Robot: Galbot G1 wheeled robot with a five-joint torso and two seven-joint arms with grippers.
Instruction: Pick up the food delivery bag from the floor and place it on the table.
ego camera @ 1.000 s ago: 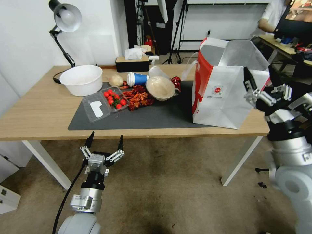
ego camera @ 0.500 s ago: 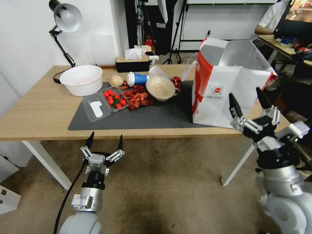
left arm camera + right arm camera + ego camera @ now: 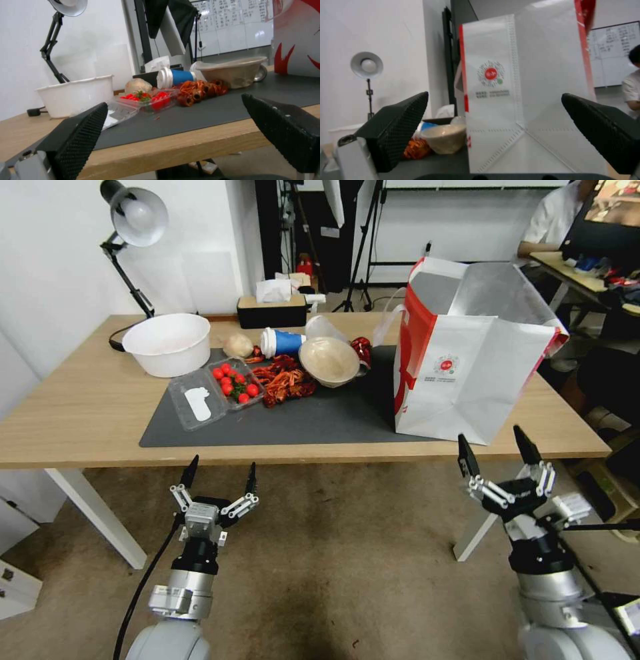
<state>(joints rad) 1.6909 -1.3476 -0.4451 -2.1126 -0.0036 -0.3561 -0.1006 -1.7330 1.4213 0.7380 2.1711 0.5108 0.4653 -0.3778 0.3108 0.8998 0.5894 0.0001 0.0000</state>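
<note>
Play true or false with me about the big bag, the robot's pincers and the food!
1. The food delivery bag stands on the table. True.
2. The right pincer is squeezing the bag. False: it is open, apart from the bag, below the table edge.
3. The left pincer is open and empty. True.
4. The blue cup stands upright. False: it lies on its side.
5. The tomatoes sit in the white bowl. False: they sit in a clear tray.

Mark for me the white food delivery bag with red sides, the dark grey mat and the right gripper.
white food delivery bag with red sides (image 3: 467, 380): head view, on its white front panel.
dark grey mat (image 3: 300, 423): head view, on a bare stretch near its front edge.
right gripper (image 3: 497, 460): head view, midway between its open fingertips.
</note>
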